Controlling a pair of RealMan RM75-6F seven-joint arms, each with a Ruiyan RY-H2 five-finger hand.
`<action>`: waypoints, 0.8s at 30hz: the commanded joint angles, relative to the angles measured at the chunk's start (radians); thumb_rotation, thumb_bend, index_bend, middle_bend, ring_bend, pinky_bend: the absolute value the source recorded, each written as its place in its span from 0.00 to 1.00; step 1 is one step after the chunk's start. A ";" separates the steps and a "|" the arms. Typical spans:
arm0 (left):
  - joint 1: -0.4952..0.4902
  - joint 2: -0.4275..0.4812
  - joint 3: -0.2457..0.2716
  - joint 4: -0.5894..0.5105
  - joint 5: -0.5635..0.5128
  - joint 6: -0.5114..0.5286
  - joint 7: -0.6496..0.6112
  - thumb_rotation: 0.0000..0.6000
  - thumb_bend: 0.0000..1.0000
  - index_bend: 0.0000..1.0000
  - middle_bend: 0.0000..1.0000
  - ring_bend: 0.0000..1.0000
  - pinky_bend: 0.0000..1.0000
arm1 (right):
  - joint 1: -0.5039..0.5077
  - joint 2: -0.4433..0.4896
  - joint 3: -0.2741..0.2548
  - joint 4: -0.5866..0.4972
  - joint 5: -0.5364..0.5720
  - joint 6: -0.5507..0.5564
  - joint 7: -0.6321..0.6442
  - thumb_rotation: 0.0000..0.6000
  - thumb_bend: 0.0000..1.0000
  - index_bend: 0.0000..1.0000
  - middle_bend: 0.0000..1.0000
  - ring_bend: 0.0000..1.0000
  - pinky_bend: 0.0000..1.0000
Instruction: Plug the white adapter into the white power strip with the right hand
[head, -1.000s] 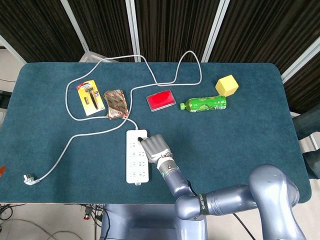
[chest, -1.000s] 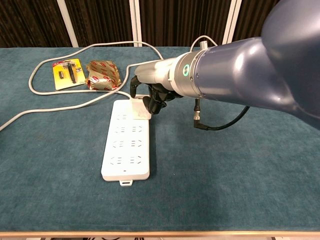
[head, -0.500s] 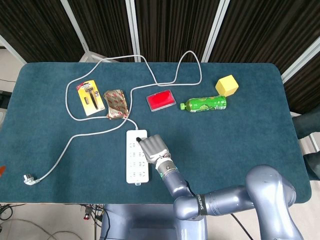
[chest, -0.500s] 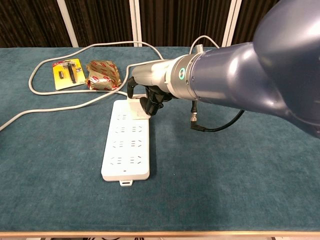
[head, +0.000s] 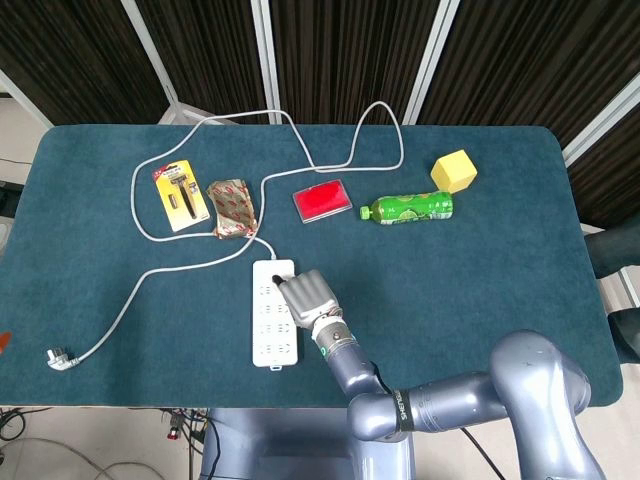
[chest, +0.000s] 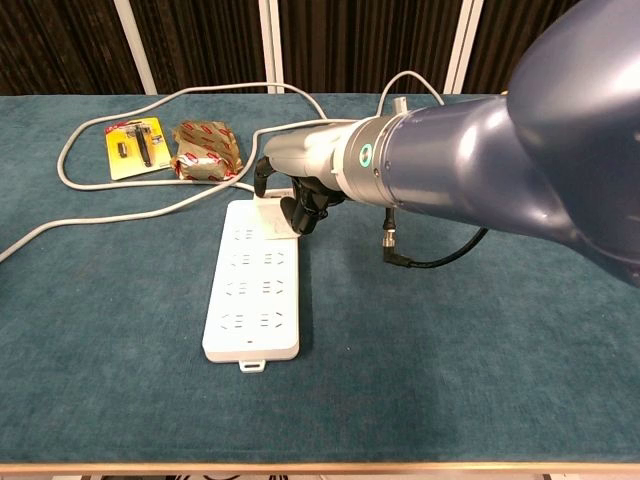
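The white power strip (head: 272, 325) (chest: 252, 290) lies lengthwise near the table's front edge, and its cable (head: 190, 268) runs off to the left. My right hand (head: 308, 297) (chest: 305, 195) reaches in from the right and pinches the small white adapter (chest: 272, 217) in its dark fingers. The adapter stands against the far right sockets of the strip. The fingers hide whether its prongs are in. In the head view the hand covers most of the adapter. My left hand is in neither view.
Behind the strip lie a yellow razor pack (head: 181, 197) (chest: 137, 147) and a snack packet (head: 231, 207) (chest: 206, 150). Further right are a red box (head: 322, 201), a green bottle (head: 412, 208) and a yellow cube (head: 454, 171). The cable's plug (head: 60, 358) lies front left.
My right hand with the adapter has stayed over the strip's far end; nothing has clearly moved.
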 joint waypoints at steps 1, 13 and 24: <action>0.000 0.000 0.000 0.000 0.000 0.000 0.001 1.00 0.10 0.20 0.00 0.00 0.00 | -0.002 0.001 0.000 0.002 0.001 -0.002 0.001 1.00 0.82 0.51 0.88 0.89 0.85; 0.001 0.001 0.000 -0.001 -0.001 0.001 0.000 1.00 0.10 0.20 0.00 0.00 0.00 | -0.012 0.014 -0.007 -0.011 -0.010 -0.011 0.005 1.00 0.82 0.63 0.89 0.90 0.85; 0.002 0.000 -0.001 -0.002 -0.001 0.004 0.002 1.00 0.10 0.20 0.00 0.00 0.00 | -0.020 0.011 -0.009 -0.006 -0.024 -0.016 0.021 1.00 0.82 0.64 0.89 0.90 0.85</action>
